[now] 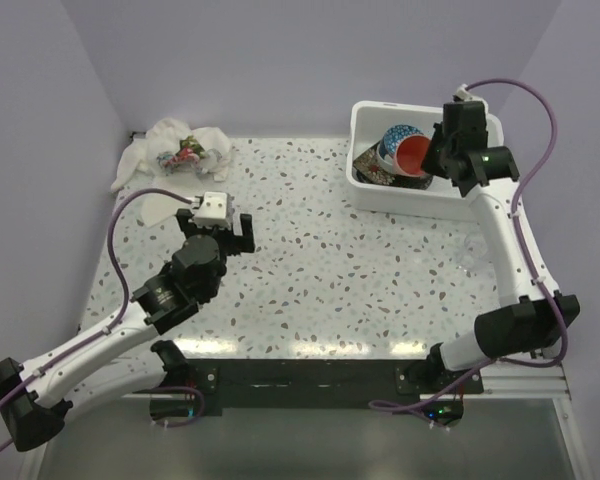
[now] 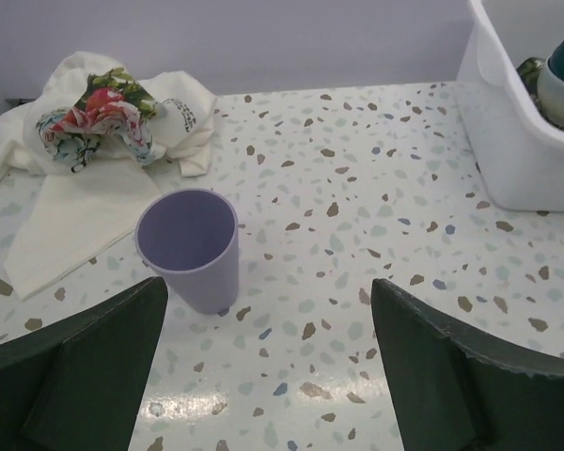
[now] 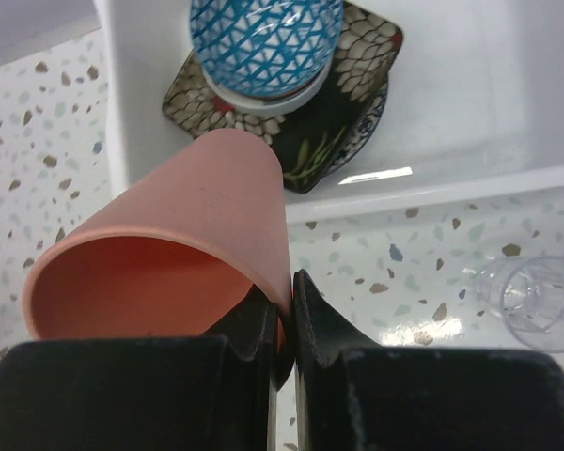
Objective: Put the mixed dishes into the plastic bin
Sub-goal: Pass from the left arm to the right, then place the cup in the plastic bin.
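Observation:
My right gripper (image 1: pixel 435 158) is shut on the wall of an orange cup (image 1: pixel 413 155), holding it tilted over the near rim of the white plastic bin (image 1: pixel 400 198). In the right wrist view the fingers (image 3: pixel 273 319) pinch the cup's wall (image 3: pixel 197 225) from inside and outside. In the bin (image 3: pixel 432 193) a blue-patterned bowl (image 3: pixel 263 42) sits on a dark floral square plate (image 3: pixel 352 103). My left gripper (image 1: pixel 216 222) is open and empty. A purple cup (image 2: pixel 188 246) stands upright just ahead of its left finger (image 2: pixel 85 366). That cup is hidden in the top view.
A white cloth with a red-green print (image 1: pixel 180 150) lies crumpled at the far left; it also shows in the left wrist view (image 2: pixel 103 122). A clear glass (image 3: pixel 536 296) stands on the table near the bin's front right, by my right arm (image 1: pixel 505 240).

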Controlling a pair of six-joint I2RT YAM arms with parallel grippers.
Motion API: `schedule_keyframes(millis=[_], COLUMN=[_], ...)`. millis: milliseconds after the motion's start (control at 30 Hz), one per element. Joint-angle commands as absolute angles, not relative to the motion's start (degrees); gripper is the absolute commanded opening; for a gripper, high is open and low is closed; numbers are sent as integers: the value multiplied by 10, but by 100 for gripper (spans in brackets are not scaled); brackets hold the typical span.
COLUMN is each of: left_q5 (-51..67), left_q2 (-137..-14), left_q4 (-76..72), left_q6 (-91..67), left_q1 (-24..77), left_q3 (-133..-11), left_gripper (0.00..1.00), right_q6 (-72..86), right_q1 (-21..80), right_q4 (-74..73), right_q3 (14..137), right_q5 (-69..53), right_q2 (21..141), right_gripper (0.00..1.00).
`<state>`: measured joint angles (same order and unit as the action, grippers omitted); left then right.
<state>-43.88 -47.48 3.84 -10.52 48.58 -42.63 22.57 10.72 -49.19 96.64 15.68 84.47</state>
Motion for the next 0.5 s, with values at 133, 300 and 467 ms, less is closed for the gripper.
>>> schedule_keyframes(millis=[133,300,467], left_q5=[-440,-436,-438], left_q2=[-468,-479,-488], left_q4=[-86,-95,-100], left_q6=[-54,-41,-35], left_q1=[471,466,464], left_q3=[-359,-351,-347], left_gripper=[95,95,94], right_q6=[244,281,310], right_q1=[-24,-86,-125], right_q4=[-427,-382,-323], right_q3=[1021,1014,1001], right_q5=[139,139,150], right_q2=[916,961,996], right_gripper=[0,0,0])
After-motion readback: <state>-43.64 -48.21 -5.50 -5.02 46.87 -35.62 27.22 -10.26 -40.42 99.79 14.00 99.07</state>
